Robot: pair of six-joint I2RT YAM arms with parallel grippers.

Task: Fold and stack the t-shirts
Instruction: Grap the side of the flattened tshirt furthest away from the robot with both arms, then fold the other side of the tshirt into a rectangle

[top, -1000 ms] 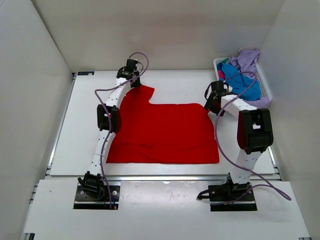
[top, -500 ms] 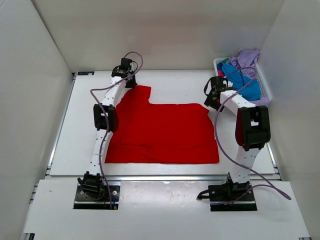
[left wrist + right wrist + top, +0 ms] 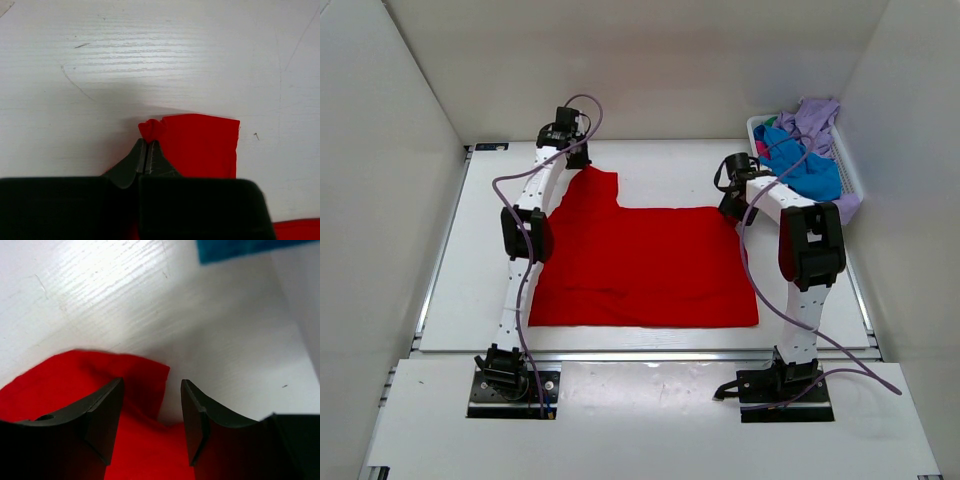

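Observation:
A bright red t-shirt [image 3: 645, 265] lies spread flat on the white table. My left gripper [image 3: 578, 162] is at its far left corner, shut on a pinch of the red cloth [image 3: 152, 129] at the sleeve [image 3: 200, 145]. My right gripper [image 3: 730, 205] is at the shirt's far right corner, open, with its jaws either side of the red corner [image 3: 145, 385]. Blue [image 3: 807, 168] and lavender [image 3: 815, 118] t-shirts lie piled in the basket at the back right.
The white slatted basket [image 3: 848, 172] stands at the back right by the right wall. A blue cloth edge [image 3: 235, 249] shows at the top of the right wrist view. White walls enclose the table [image 3: 670, 170] on three sides.
My left gripper has risen a little, with the pinch of red cloth in its jaws. My right gripper has moved left onto the shirt's far right corner.

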